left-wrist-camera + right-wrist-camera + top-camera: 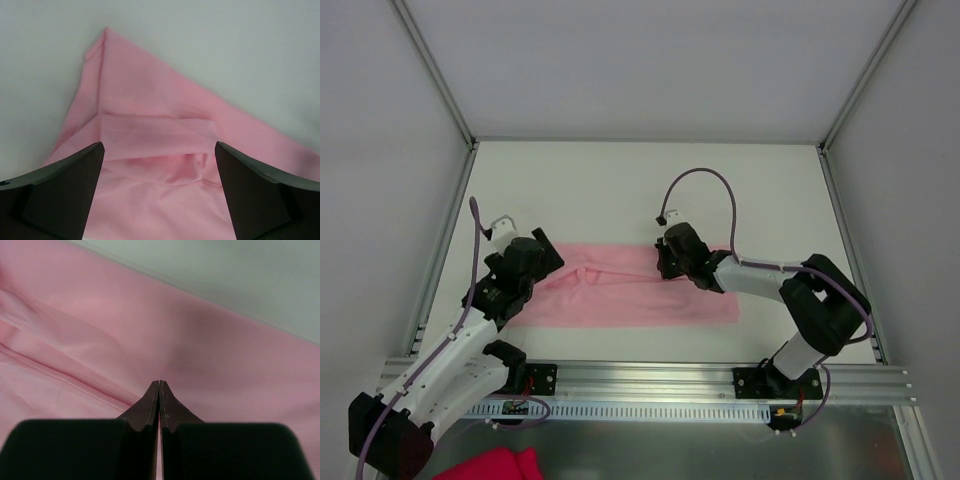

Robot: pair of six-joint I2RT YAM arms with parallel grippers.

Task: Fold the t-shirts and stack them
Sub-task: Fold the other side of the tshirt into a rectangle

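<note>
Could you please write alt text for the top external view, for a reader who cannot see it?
A pale pink t-shirt, folded into a long strip, lies across the white table. The left hand sits at its left end and the right hand is over its upper edge near the middle. A magenta cloth shows at the bottom edge.

White tabletop (620,190), evenly lit; enclosed by pale grey panels (650,60) in aluminium framing (432,68); slotted aluminium rail (650,376) along near edge; deep magenta cloth (495,466) below.
</note>
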